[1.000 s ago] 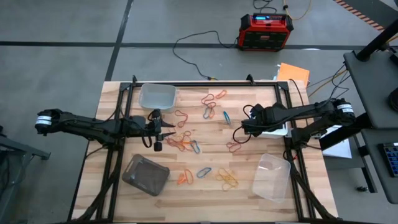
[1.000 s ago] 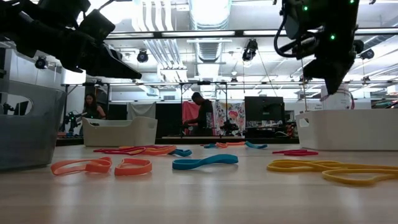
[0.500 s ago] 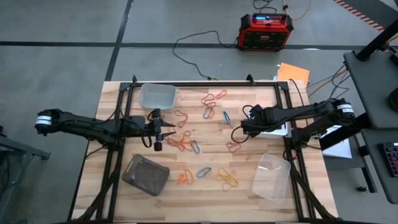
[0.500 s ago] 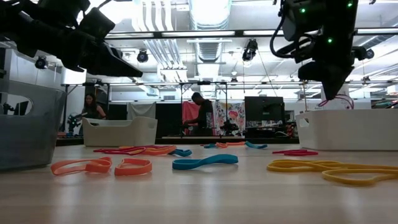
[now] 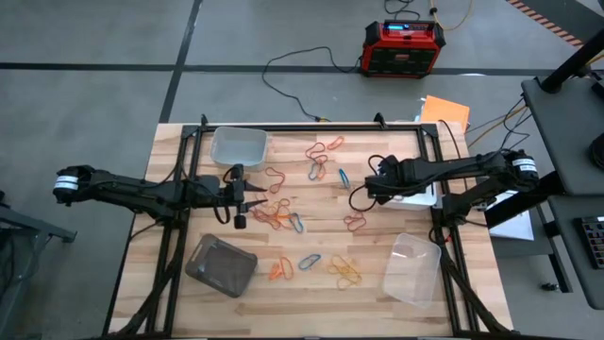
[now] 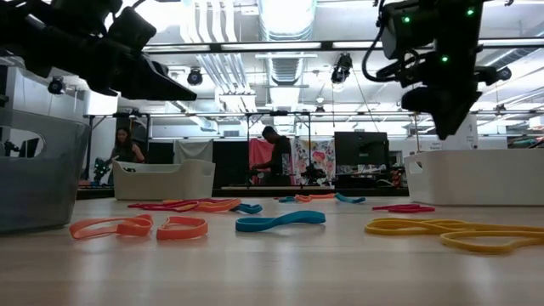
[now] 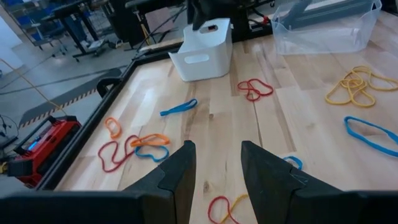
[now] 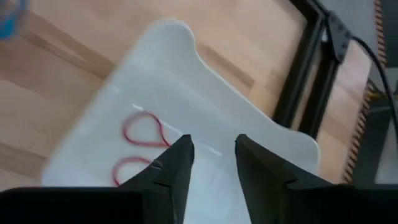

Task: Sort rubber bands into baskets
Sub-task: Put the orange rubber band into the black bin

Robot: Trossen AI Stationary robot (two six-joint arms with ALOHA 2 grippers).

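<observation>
The right gripper (image 8: 211,163) has let go: its fingers are now spread over the white basket (image 8: 261,155) by the table's right edge, with 2 red rubber bands (image 8: 142,132) lying inside. The left gripper (image 7: 214,168) hangs with fingers apart over bare wood mid-table, loose bands all around it

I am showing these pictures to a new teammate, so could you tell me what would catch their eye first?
Probably the rubber bands, red, orange, yellow and blue, strewn over the middle of the wooden table. Next, the right gripper, open above the white basket at the table's right edge, where red bands lie inside. The left gripper hovers open near the band cluster left of centre.
</observation>
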